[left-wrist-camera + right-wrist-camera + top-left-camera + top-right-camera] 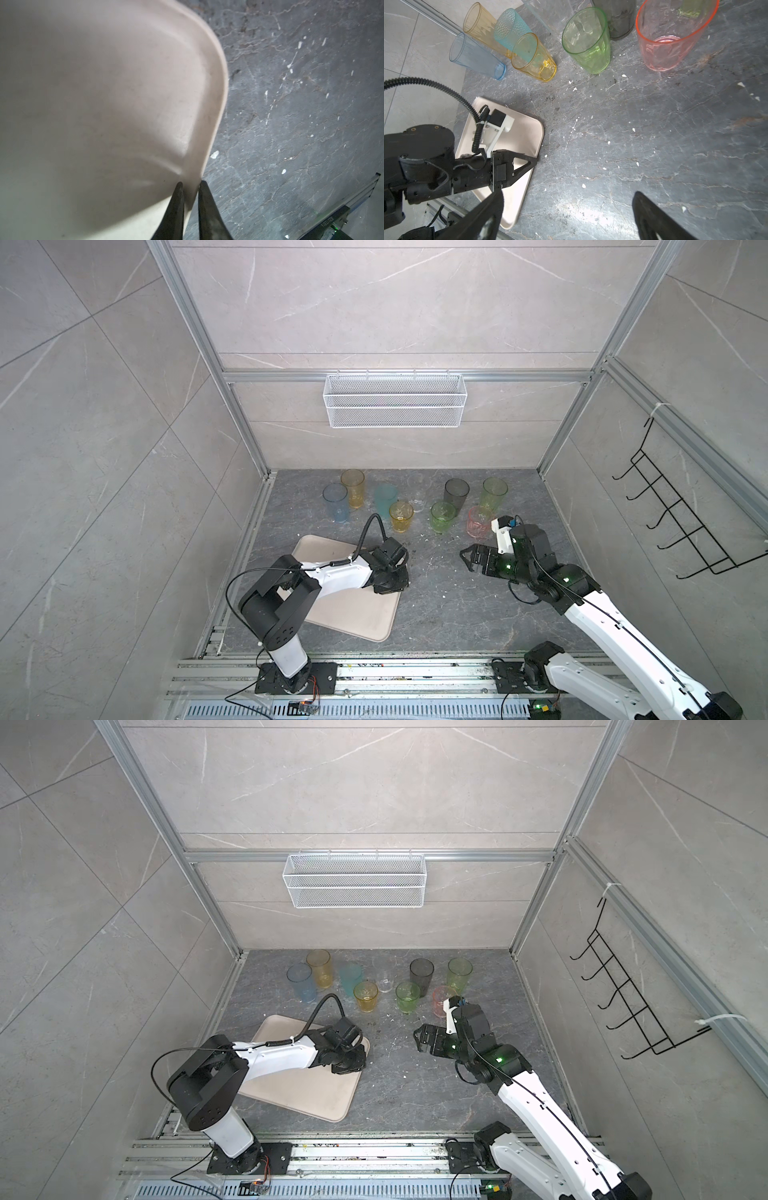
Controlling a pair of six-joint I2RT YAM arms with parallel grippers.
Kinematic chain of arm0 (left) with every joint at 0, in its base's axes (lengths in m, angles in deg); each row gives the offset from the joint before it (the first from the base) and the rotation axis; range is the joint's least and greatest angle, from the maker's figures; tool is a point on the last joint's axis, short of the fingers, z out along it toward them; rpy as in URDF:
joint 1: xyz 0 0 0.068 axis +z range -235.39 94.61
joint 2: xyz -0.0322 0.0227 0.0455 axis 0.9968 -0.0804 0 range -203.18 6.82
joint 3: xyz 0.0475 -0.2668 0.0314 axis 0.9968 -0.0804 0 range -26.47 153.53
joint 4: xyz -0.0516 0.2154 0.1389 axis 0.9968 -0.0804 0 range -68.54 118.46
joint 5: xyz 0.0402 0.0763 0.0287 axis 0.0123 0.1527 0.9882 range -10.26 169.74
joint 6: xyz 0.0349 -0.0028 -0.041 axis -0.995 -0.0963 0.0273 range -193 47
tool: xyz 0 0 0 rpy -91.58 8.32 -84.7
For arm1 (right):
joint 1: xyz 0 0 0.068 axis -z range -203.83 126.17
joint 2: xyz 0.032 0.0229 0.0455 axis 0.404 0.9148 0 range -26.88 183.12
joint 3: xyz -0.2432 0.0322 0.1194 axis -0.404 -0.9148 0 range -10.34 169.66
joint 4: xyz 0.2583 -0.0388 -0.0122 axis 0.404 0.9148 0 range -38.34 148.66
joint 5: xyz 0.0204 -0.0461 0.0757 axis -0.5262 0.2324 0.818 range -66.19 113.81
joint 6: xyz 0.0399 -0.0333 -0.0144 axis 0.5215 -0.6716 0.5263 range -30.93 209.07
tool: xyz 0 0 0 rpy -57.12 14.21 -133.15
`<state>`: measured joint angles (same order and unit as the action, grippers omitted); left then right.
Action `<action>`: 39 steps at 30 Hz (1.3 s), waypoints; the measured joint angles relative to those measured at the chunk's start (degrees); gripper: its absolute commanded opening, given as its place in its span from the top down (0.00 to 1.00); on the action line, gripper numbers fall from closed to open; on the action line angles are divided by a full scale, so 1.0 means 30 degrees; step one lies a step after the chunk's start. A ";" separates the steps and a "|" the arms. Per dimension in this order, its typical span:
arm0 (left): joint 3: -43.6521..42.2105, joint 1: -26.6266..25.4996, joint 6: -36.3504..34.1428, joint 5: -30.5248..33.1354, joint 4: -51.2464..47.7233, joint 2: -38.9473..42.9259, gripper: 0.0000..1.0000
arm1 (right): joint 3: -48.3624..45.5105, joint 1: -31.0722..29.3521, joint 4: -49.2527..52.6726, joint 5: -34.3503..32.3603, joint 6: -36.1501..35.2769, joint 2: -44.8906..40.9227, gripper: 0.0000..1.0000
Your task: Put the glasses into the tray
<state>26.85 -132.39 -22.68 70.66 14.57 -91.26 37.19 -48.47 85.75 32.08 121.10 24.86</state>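
Beige tray (pixel 361 614) rim pinched by left gripper (pixel 190 185). Right gripper (pixel 568 195) wide open above table (pixel 436 597). Nine glasses (pixel 401 516) stand off tray.

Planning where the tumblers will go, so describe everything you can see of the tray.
The tray is a flat cream-beige rectangle with rounded corners and a low raised rim, plastic by its look, faintly scuffed. It lies skewed on the dark stone-look tabletop, left of centre, with nothing standing in it. The left claw pinches its rim near one corner.

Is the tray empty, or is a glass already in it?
Empty: the tray shows bare surface; all nine glasses stand on the table.
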 measured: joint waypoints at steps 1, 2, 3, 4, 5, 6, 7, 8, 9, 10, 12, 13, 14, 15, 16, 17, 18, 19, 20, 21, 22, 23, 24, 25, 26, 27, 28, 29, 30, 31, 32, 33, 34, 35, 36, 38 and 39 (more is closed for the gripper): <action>0.0197 -0.0015 0.0095 -0.0087 0.0138 -0.0233 0.87 | -0.0066 0.0000 0.0029 0.0000 0.0007 -0.0051 0.02; 0.0466 -0.0015 0.0175 -0.0197 0.0233 -0.0532 0.87 | -0.0124 0.0000 0.0087 0.0000 0.0051 -0.0102 0.03; 0.0758 -0.0015 0.0240 -0.0335 0.0306 -0.0809 0.87 | -0.0160 0.0000 0.0189 0.0000 0.0073 -0.0117 0.03; 0.1042 -0.0015 0.0299 -0.0525 0.0437 -0.1086 0.87 | -0.0197 0.0000 0.0270 0.0000 0.0124 -0.0117 0.04; 0.1319 -0.0015 0.0342 -0.0714 0.0597 -0.1377 0.87 | -0.0262 0.0000 0.0299 0.0007 0.0160 -0.0117 0.04; 0.1486 -0.0029 0.0386 -0.0831 0.0692 -0.1537 0.87 | -0.0342 -0.0015 0.0313 0.0000 0.0211 -0.0117 0.05; 0.1690 -0.0036 0.0444 -0.1027 0.0809 -0.1756 0.87 | -0.0488 -0.0036 0.0299 0.0007 0.0313 -0.0117 0.06; 0.1821 -0.0058 0.0452 -0.1129 0.0823 -0.1872 0.87 | -0.0627 -0.0087 0.0284 0.0029 0.0423 -0.0117 0.07; 0.1902 -0.0073 0.0452 -0.1173 0.0801 -0.1923 0.86 | -0.0780 -0.0168 0.0233 0.0029 0.0495 -0.0117 0.07; 0.1923 -0.0087 0.0452 -0.1188 0.0809 -0.1931 0.84 | -0.0984 -0.0284 0.0182 0.0044 0.0634 -0.0117 0.08; 0.1923 -0.0102 0.0437 -0.1239 0.0765 -0.1931 0.80 | -0.1428 -0.0663 0.0015 0.0102 0.0940 -0.0022 0.09; 0.1923 -0.0109 0.0437 -0.1275 0.0729 -0.1931 0.77 | -0.1596 -0.0852 -0.0087 0.0102 0.1042 0.0073 0.09; 0.1923 -0.0124 0.0415 -0.1348 0.0685 -0.1923 0.74 | -0.1756 -0.1093 -0.0204 0.0087 0.1137 0.0226 0.10; 0.1923 -0.0124 0.0364 -0.1399 0.0634 -0.1902 0.70 | -0.1916 -0.1399 -0.0372 0.0087 0.1304 0.0423 0.10; 0.1916 -0.0109 0.0321 -0.1457 0.0568 -0.1814 0.68 | -0.2011 -0.1668 -0.0466 0.0029 0.1443 0.0612 0.10; 0.1865 -0.0058 0.0240 -0.1435 0.0401 -0.1639 0.65 | -0.2098 -0.2084 -0.0670 -0.0051 0.1581 0.0896 0.11; 0.1712 0.0058 0.0160 -0.1428 0.0204 -0.1341 0.62 | -0.2157 -0.2492 -0.0933 -0.0138 0.1749 0.1217 0.12; 0.1464 0.0153 0.0080 -0.1370 -0.0044 -0.0911 0.60 | -0.2164 -0.2900 -0.1158 -0.0291 0.1894 0.1552 0.14; 0.1144 0.0335 -0.0015 -0.1311 -0.0393 -0.0350 0.57 | -0.2164 -0.3402 -0.1406 -0.0466 0.2033 0.2018 0.14; 0.0772 0.0627 -0.0153 -0.1166 -0.0816 0.0415 0.55 | -0.2164 -0.3985 -0.1647 -0.0707 0.2149 0.2572 0.15; 0.0466 0.0962 -0.0284 -0.1035 -0.1173 0.1086 0.53 | -0.2164 -0.4495 -0.1836 -0.0998 0.2237 0.3067 0.15; 0.0117 0.1435 -0.0430 -0.0874 -0.1617 0.1974 0.52 | -0.2127 -0.5078 -0.1960 -0.1311 0.2353 0.3657 0.15; -0.0233 0.2040 -0.0612 -0.0656 -0.2120 0.2958 0.50 | -0.2047 -0.5741 -0.2033 -0.1712 0.2484 0.4350 0.15; -0.0517 0.2586 -0.0750 -0.0495 -0.2499 0.3847 0.49 | -0.1902 -0.6229 -0.2033 -0.2040 0.2572 0.4903 0.15; -0.0823 0.3257 -0.0933 -0.0328 -0.2951 0.4867 0.47 | -0.1668 -0.6768 -0.2040 -0.2412 0.2674 0.5566 0.16; -0.1137 0.3985 -0.1122 -0.0051 -0.3439 0.5923 0.46 | -0.1348 -0.7315 -0.2106 -0.2805 0.2790 0.6273 0.16; -0.1443 0.4721 -0.1297 0.0146 -0.3883 0.6958 0.45 | -0.1093 -0.7730 -0.2200 -0.3118 0.2841 0.6805 0.17; -0.1763 0.5406 -0.1450 0.0459 -0.4328 0.7970 0.44 | -0.0736 -0.8204 -0.2346 -0.3490 0.2943 0.7453 0.19; -0.2084 0.6171 -0.1610 0.0816 -0.4911 0.9071 0.43 | -0.0401 -0.8626 -0.2463 -0.3810 0.3031 0.8043 0.20; -0.2310 0.6666 -0.1734 0.1100 -0.5340 0.9821 0.42 | -0.0066 -0.8990 -0.2535 -0.4087 0.3089 0.8568 0.23; -0.2514 0.7176 -0.1887 0.1501 -0.6003 1.0724 0.41 | 0.0364 -0.9398 -0.2601 -0.4430 0.3184 0.9216 0.27; -0.2652 0.7504 -0.2004 0.1770 -0.6506 1.1402 0.40 | 0.0765 -0.9770 -0.2652 -0.4721 0.3249 0.9821 0.29; -0.2725 0.7745 -0.2135 0.2098 -0.7016 1.1992 0.40 | 0.1107 -1.0076 -0.2703 -0.4976 0.3300 1.0309 0.31; -0.2790 0.7978 -0.2273 0.2426 -0.7555 1.2626 0.39 | 0.1494 -1.0382 -0.2761 -0.5224 0.3344 1.0885 0.34; -0.2820 0.8123 -0.2390 0.2776 -0.8007 1.3172 0.39 | 0.1792 -1.0608 -0.2856 -0.5413 0.3395 1.1373 0.39; -0.2863 0.8306 -0.2528 0.3410 -0.8677 1.4039 0.39 | 0.2142 -1.0877 -0.3045 -0.5639 0.3512 1.2109 0.46; -0.2885 0.8313 -0.2586 0.3606 -0.8961 1.4411 0.39 | 0.2244 -1.0943 -0.3118 -0.5778 0.3541 1.2451 0.47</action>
<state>18.19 -107.45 -30.44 81.48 -12.31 -48.03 43.92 -81.30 76.39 14.75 131.72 62.22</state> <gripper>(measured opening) 0.612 0.556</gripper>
